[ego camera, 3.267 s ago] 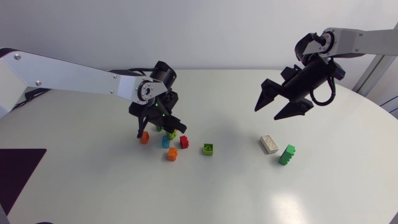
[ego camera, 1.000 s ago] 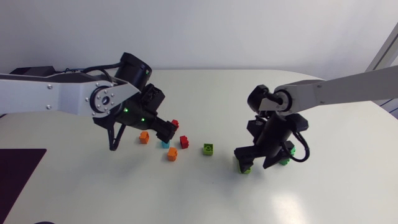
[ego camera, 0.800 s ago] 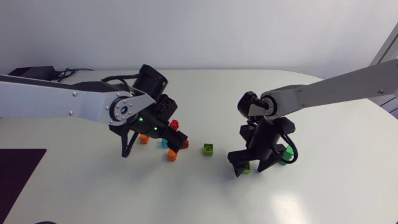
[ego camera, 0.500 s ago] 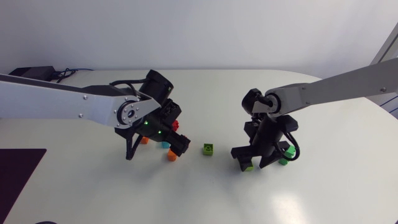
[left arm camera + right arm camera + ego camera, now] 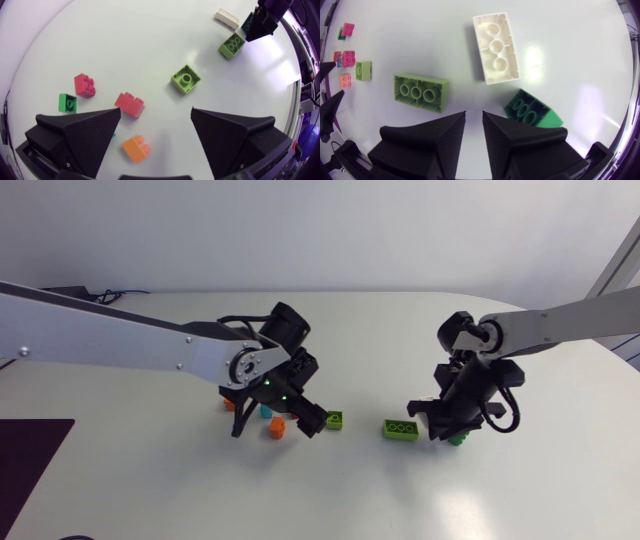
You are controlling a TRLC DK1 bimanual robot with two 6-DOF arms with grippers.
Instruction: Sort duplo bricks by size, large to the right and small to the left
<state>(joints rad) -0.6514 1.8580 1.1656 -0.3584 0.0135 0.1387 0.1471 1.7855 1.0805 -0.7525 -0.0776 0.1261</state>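
Green long bricks [image 5: 421,93], two; cream long brick [image 5: 496,47], one.

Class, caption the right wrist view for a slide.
Ahead of the right claw lie a light green brick, a cream brick and a dark green brick, all long.

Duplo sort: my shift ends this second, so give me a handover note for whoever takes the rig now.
Left gripper: open, empty, over the small-brick cluster.
Right gripper: fingers nearly together, empty, by the dark green brick.
Done: cream brick, dark green brick and long light green brick lie right; the cluster lies left.
Left to do: small lime brick sits between the groups; probably move it left.
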